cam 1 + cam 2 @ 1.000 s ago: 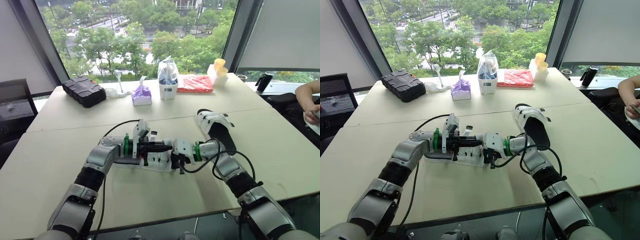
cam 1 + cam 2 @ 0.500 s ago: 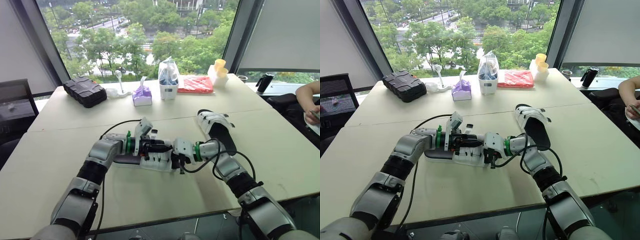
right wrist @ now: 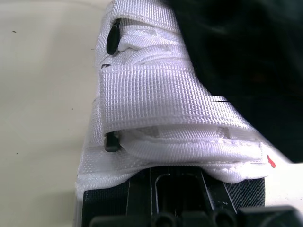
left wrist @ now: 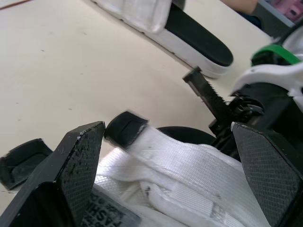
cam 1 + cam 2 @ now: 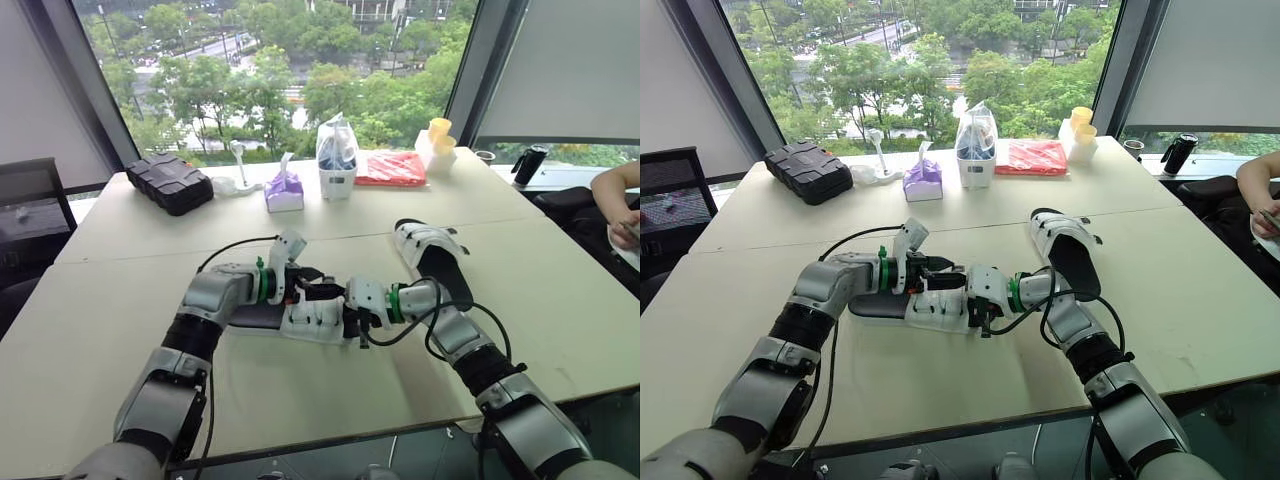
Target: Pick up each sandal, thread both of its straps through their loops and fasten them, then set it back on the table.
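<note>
Window (image 5: 280, 60) w/ green trees behind; long beige tabletop (image 5: 300, 400) runs below it. Far edge, left to right: black ribbed case (image 5: 167, 182), purple tissue pack (image 5: 283, 190), white tub w/ plastic bag (image 5: 336, 160), red packet (image 5: 391, 168), yellow cups (image 5: 438, 135). Person's forearm (image 5: 615, 195) at the right edge, off the tabletop.

Sandal 1 (image 5: 310, 318): white straps, black sole, lying lengthwise mid-tabletop, nearer the front edge than the far one. Both arms meet over it.

- L claw (image 5: 312, 283): comes in from the left-edge side, above the sandal's strap end. Wrist view: L claw (image 4: 168, 156) wide apart, both black fingers (image 4: 80, 156) straddling the white strap (image 4: 189, 163), nothing pinched. Strap ends in a small black tab (image 4: 124, 128), lifted off the surface, just beside one finger, contact unclear.
- R claw (image 5: 355, 320): comes in from the right-edge side, pressed up against the sandal's other end. How far it is parted: not at all, fully shut. Its wrist view looks onto a white woven strap (image 3: 156, 101) folded across the upper, w/ black slots at the strap's edge.

Sandal 2 (image 5: 432, 258): same type, flat on the tabletop toward the right edge, heel end nearer the front edge, toe toward the far edge. R forearm and cable pass just beside it. Well apart from both claws.
</note>
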Robot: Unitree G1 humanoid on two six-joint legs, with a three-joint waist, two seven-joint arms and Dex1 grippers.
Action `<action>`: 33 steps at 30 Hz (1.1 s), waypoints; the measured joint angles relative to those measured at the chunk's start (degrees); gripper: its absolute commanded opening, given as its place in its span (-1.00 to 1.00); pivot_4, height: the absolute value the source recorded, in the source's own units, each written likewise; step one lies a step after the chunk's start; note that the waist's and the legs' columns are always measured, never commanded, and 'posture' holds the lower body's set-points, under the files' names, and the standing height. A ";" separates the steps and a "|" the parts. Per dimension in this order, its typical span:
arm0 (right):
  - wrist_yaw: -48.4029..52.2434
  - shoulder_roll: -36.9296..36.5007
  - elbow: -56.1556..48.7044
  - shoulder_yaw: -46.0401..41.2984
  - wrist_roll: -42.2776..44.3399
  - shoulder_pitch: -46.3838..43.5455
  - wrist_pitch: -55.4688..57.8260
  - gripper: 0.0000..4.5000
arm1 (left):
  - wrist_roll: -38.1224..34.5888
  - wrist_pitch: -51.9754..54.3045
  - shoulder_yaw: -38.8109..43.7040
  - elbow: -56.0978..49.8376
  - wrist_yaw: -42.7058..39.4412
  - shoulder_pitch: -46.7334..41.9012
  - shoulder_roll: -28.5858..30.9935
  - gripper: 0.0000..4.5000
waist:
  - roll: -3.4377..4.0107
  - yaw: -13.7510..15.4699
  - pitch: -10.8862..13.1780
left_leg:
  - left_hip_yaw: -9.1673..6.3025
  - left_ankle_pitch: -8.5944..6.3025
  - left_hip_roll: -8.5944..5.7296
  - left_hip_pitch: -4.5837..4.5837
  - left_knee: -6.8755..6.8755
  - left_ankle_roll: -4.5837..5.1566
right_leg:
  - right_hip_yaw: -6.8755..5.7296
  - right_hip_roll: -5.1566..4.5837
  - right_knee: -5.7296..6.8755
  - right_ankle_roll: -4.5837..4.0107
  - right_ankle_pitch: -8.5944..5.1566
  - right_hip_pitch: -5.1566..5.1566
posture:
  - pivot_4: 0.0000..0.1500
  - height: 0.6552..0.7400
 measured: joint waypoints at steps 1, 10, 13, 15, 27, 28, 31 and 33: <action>0.00 -0.02 0.00 0.00 0.00 0.00 0.00 -1.00 | 0.41 -0.32 0.16 1.71 0.45 -1.04 -0.42 0.97 | -0.01 0.03 0.00 | 0.00 0.00 0.00 0.00 0.00 0.00 | -0.02 0.00 0.00 0.00 0.00 0.00 | 1.00 1.00; 0.15 0.14 -0.01 0.03 0.01 -0.14 -0.02 -1.00 | 7.90 -19.58 1.40 17.57 5.42 -9.96 -2.96 0.97 | -0.05 -0.18 0.03 | 0.02 0.00 -0.01 -0.02 -0.02 -0.02 | -0.06 -0.01 -0.01 0.04 0.02 -0.04 | 1.00 1.00; 0.13 0.12 0.02 0.03 0.01 -0.15 -0.02 -1.00 | 12.37 -27.93 -1.31 21.60 4.08 -10.38 -2.43 0.97 | -0.05 -0.16 0.03 | 0.03 0.00 -0.02 -0.03 -0.02 -0.02 | -0.06 -0.01 -0.02 0.05 0.03 -0.03 | 1.00 1.00; 0.14 0.12 0.01 0.03 0.01 -0.17 -0.02 -1.00 | 14.27 -31.11 -2.52 23.57 2.37 -10.38 -2.32 0.97 | -0.05 -0.17 0.03 | 0.03 0.00 -0.02 -0.04 -0.02 -0.02 | -0.06 -0.01 -0.02 0.05 0.03 -0.03 | 1.00 1.00; 0.06 0.14 0.01 0.03 0.01 -0.11 -0.02 -1.00 | 21.14 -43.15 -5.12 26.73 -2.23 -10.44 -1.85 0.97 | -0.05 -0.18 0.03 | 0.02 0.00 -0.02 -0.03 -0.02 -0.01 | -0.07 0.00 -0.01 0.06 0.03 -0.03 | 1.00 1.00; 0.04 0.15 0.01 0.03 0.01 -0.07 -0.02 -1.00 | 22.16 -44.76 -5.82 27.39 -2.12 -10.54 -1.71 0.97 | -0.05 -0.18 0.03 | 0.02 0.00 -0.02 -0.03 -0.02 -0.01 | -0.07 0.00 -0.01 0.06 0.03 -0.03 | 1.00 1.00; -0.10 0.17 0.00 0.03 0.01 0.07 -0.01 -1.00 | 24.43 -47.52 -7.20 29.95 -2.35 -12.18 -1.66 0.97 | -0.08 -0.17 0.00 | 0.02 0.00 -0.02 -0.02 -0.01 -0.01 | -0.07 0.01 0.00 0.07 0.03 -0.01 | 1.00 1.00; -0.18 0.26 0.01 0.03 0.01 0.10 0.00 -1.00 | 26.13 -48.34 -8.32 31.34 -2.42 -13.35 -1.64 0.97 | -0.08 -0.22 -0.02 | 0.03 0.00 -0.02 0.00 -0.01 -0.01 | -0.07 0.02 0.00 0.08 0.02 0.01 | 1.00 1.00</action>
